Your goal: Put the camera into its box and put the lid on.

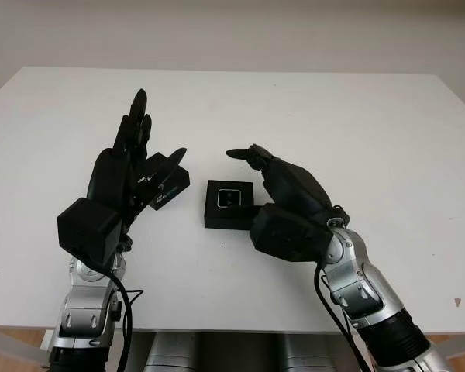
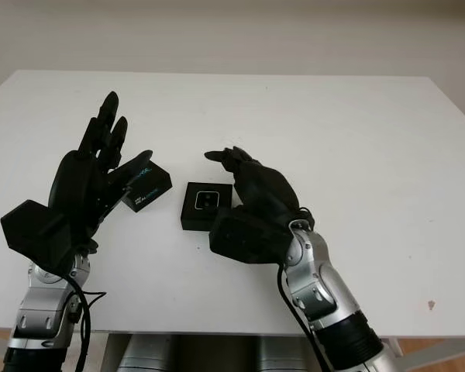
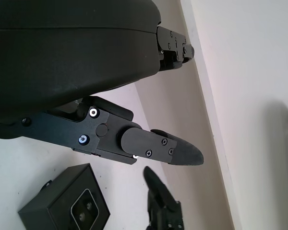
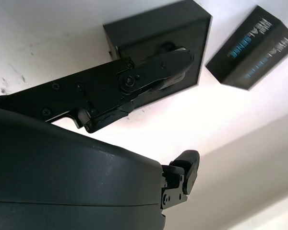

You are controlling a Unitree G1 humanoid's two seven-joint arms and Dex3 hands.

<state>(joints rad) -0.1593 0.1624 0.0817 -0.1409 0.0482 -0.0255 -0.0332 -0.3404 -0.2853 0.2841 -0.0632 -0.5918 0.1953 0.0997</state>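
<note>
Both open: left robot hand (image 1: 128, 167) raised upright, right robot hand (image 1: 283, 190) beside the box (image 1: 227, 204).

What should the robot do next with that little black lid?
Probably close the left robot hand around the lid, since the camera already sits in its box and the lid lies on the table by that open hand. The right robot hand is at the box's side.
</note>
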